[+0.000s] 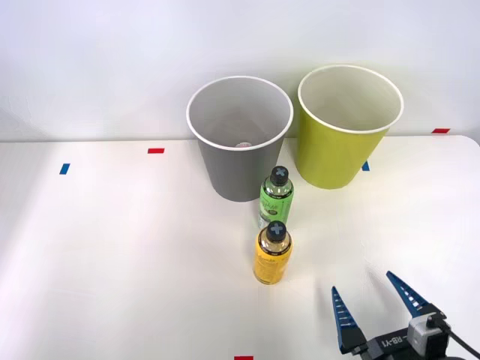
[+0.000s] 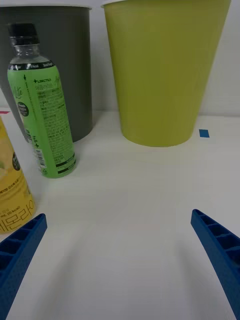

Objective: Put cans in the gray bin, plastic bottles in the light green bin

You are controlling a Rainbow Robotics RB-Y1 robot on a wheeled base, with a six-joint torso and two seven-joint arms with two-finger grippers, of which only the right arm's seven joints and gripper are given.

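Note:
The gray bin and the light green bin stand side by side at the back of the white table. A small pale pinkish spot shows low inside the gray bin; I cannot tell what it is. Two plastic bottles with black caps stand upright in front of the gray bin: the clear green-labelled one, then the squat yellow-orange one nearer me. My right gripper is open and empty, low at the front right, right of the yellow bottle. The wrist view shows the green-labelled bottle, yellow bottle, gray bin, light green bin and gripper.
Red tape marks and blue tape marks dot the white table. A white wall rises right behind the bins. Open tabletop lies between my gripper and the light green bin.

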